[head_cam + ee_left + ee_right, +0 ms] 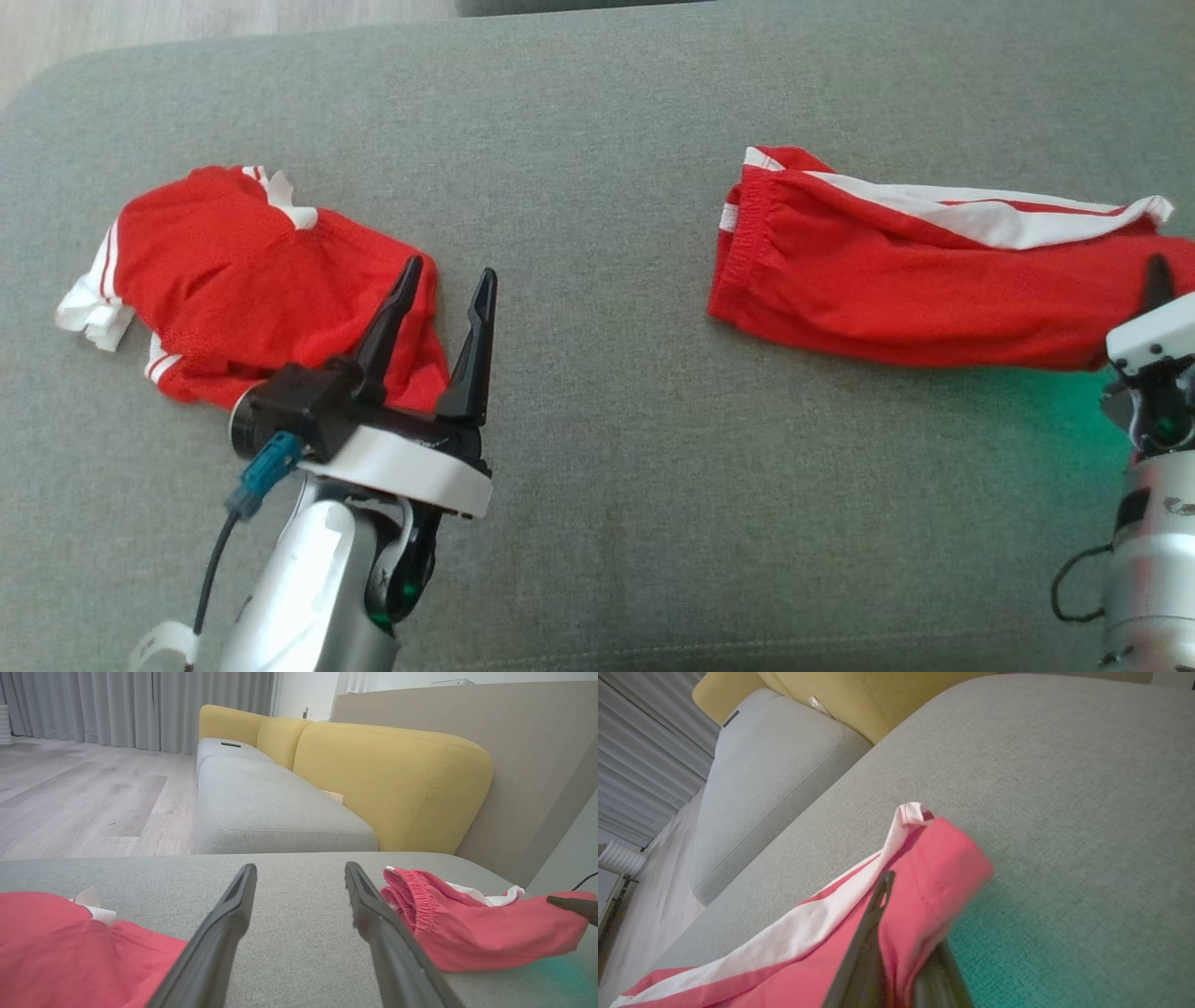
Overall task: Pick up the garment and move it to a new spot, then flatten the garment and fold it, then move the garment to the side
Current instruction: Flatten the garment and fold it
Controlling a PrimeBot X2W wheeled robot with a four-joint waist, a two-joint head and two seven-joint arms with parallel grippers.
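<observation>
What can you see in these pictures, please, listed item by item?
Crumpled red fabric garment with white stripes: one, red and white, seat's left part.
Long red fabric garment with white side stripe: one, red and white, seat's right part.
Grey woven sofa seat: one, grey, beneath both garments.
Yellow padded back cushions: three, yellow, behind the farther seats.
Grey pleated curtains: grey, background.
Pale wooden floor: one, beside the sofa.
Left pincer: one, dark, open, at the crumpled garment's edge.
Right pincer: one, dark, shut on the long garment's end.
</observation>
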